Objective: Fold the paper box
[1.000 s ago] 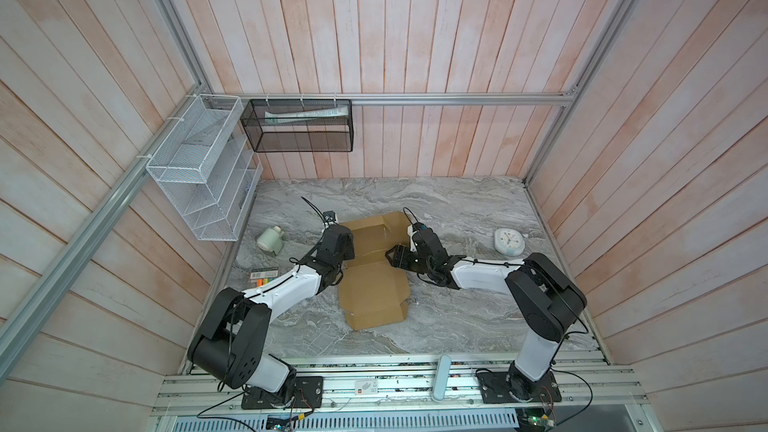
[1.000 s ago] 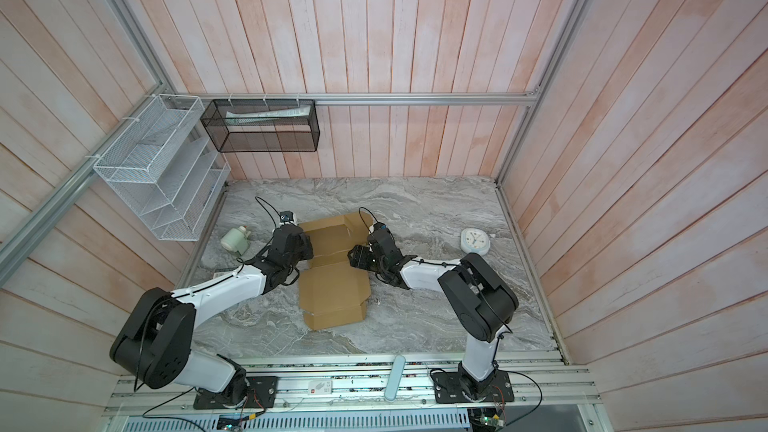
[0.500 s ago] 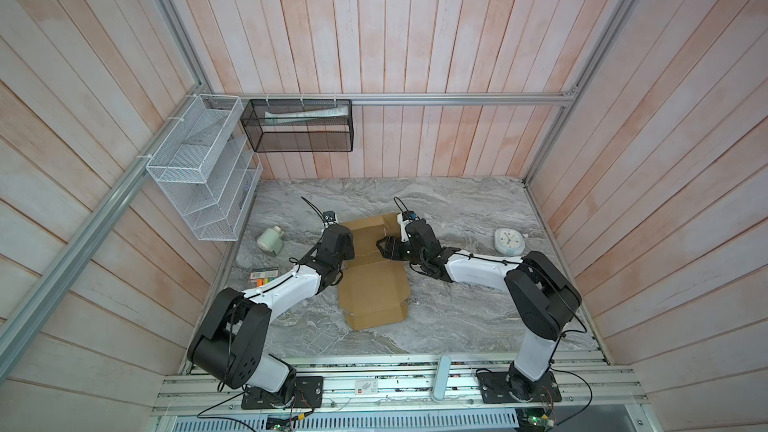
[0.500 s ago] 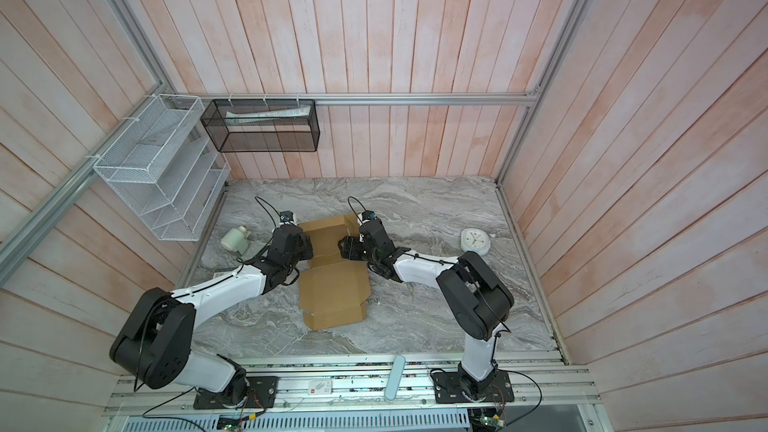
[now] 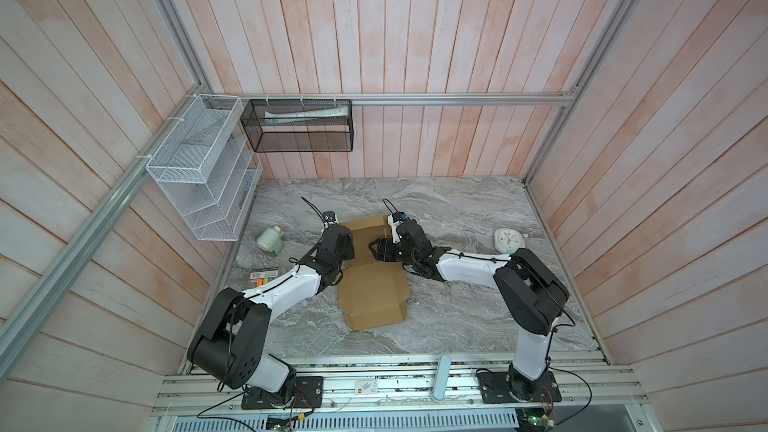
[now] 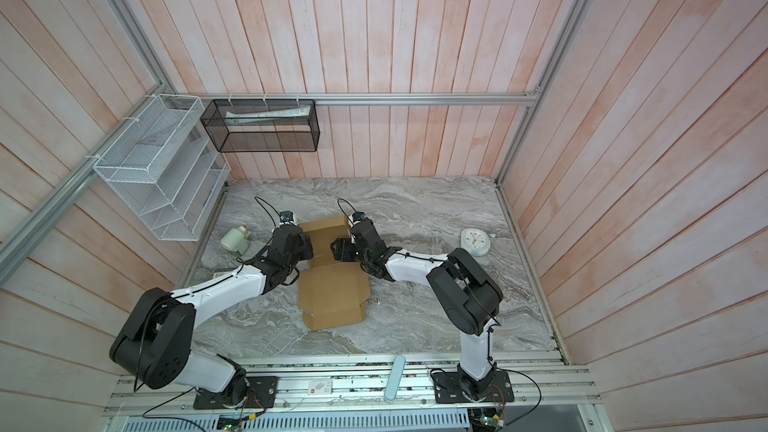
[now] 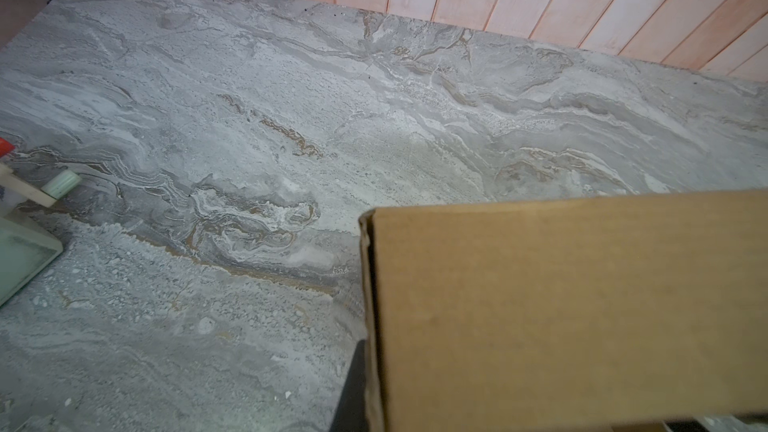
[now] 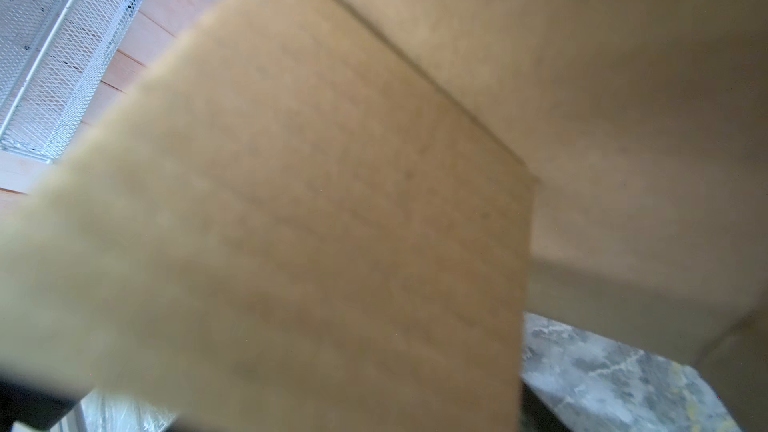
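The paper box (image 5: 372, 284) (image 6: 332, 288) is brown cardboard in the middle of the marble table, seen in both top views. Its near panel lies flat and its far part is folded up. My left gripper (image 5: 350, 243) (image 6: 308, 244) is shut on the box's left wall. In the left wrist view one dark finger (image 7: 352, 388) lies against the cardboard edge (image 7: 540, 305), and the other is hidden behind it. My right gripper (image 5: 374, 248) (image 6: 336, 248) stands open over the box's inside. A blurred flap (image 8: 311, 222) fills the right wrist view and covers the fingers.
A pale green bottle (image 5: 271, 239) (image 7: 25, 251) lies left of the box, with a pack of markers (image 5: 264, 278) nearer the front. A round clock (image 5: 508, 240) sits at the right. A white wire rack (image 5: 199, 168) and a black mesh basket (image 5: 299, 126) hang on the walls.
My right gripper has moved left from the box's right edge to over its inside, pushing the right flap inward. The left arm has stayed where it was.
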